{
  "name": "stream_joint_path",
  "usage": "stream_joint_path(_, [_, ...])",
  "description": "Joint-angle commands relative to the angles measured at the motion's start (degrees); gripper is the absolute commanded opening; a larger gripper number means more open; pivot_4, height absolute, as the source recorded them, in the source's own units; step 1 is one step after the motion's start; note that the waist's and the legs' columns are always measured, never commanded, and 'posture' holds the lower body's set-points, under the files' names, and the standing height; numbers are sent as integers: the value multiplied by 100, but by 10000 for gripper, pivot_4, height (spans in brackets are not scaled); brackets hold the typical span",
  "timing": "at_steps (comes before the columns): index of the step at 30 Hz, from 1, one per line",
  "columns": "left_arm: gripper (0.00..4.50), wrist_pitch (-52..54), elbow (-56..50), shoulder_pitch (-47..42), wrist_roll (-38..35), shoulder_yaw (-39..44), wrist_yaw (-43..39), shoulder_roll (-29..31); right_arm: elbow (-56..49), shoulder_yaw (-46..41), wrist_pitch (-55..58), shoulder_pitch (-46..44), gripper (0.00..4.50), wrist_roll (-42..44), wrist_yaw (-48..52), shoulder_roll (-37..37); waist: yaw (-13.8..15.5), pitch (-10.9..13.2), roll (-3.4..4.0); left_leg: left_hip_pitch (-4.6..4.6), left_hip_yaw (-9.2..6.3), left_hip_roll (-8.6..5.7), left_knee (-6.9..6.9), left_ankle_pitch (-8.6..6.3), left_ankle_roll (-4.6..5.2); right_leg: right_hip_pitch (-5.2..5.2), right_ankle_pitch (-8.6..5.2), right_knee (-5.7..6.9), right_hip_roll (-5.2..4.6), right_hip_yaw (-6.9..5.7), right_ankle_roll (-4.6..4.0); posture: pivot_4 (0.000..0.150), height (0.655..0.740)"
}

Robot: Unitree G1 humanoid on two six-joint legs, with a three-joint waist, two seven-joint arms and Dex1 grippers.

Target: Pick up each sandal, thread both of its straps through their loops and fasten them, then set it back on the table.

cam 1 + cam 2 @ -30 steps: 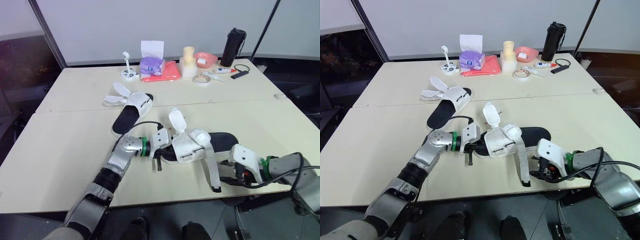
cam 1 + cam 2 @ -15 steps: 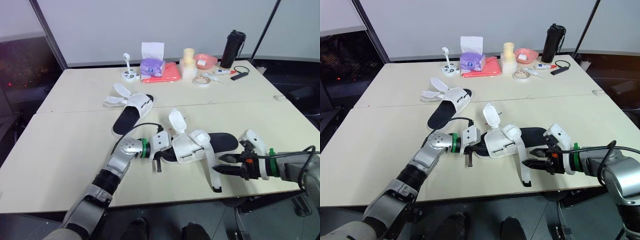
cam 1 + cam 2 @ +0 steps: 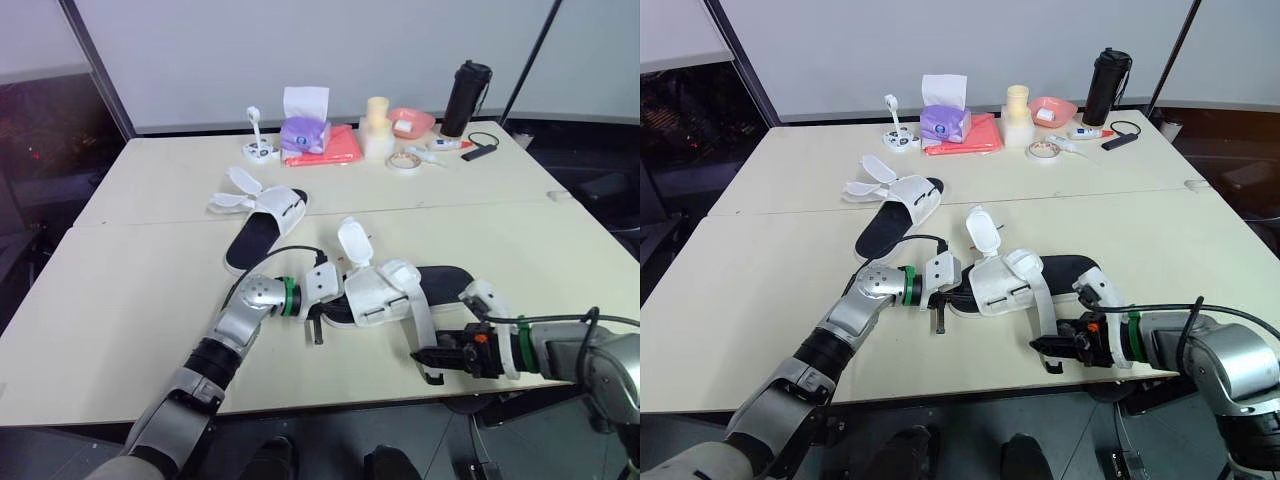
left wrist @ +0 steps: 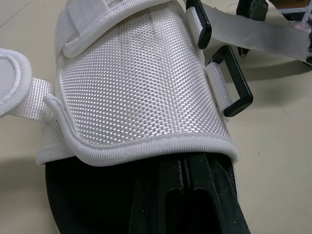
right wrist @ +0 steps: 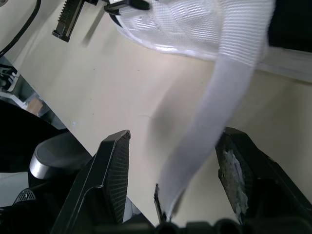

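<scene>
Here's the white woven sandal with the black sole (image 3: 385, 292) lying on the pale counter (image 3: 130, 300). My left gripper (image 4: 184, 195) is at its toe end, fingers closed and tucked into the opening on top of the sole. The right gripper (image 3: 430, 357) sits just beside the sandal's near side. Its fingers are about half open and the loose white webbing strap (image 5: 214, 122) runs between them, not pinched. That strap looks limp and light, so I'd take it near its tip. The black plastic loops (image 4: 234, 83) look rigid, and the sole seems stiff enough to hold by.
</scene>
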Motion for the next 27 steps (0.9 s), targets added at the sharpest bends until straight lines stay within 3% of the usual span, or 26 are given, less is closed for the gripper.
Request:
stream_joint_path(1, [0,79,255,86,293,-207,43,74,-76,-60,-5,-93,28008,156,-59,34,3,0,0,0,0,0,0,0,0,0,0,0,0,0,0,1500,7400])
stream_joint_path(4, [0,84,264,80,289,-202,54,68,20,-69,18,-195,28008,209,-135,133,4,0,0,3,0,0,0,0,0,3,0,0,0,0,0,1500,7400])
stream_joint_path(7, [0,99,243,85,283,-203,59,65,85,-68,6,-271,20386,237,-160,152,7,0,-1,9,0,0,0,-1,0,10,0,-2,0,0,0,1500,7400])
stream_joint_path(11, [0,107,236,88,273,-198,65,67,110,-108,-1,-342,493,323,-133,108,8,0,-1,22,-1,0,-4,-2,1,24,0,-9,0,-1,0,1500,7400])
stream_joint_path(19, [0,158,202,107,242,-191,64,66,112,-323,240,-1210,493,881,162,-205,2,0,0,33,-1,2,-6,-5,4,37,-1,-18,0,-3,1,1500,7400])
stream_joint_path(27, [0,125,268,74,254,-192,96,37,1497,474,282,-3210,493,826,964,-293,2,0,-1,34,-5,2,-8,-6,4,43,-1,-28,-1,-10,1,1500,7400])
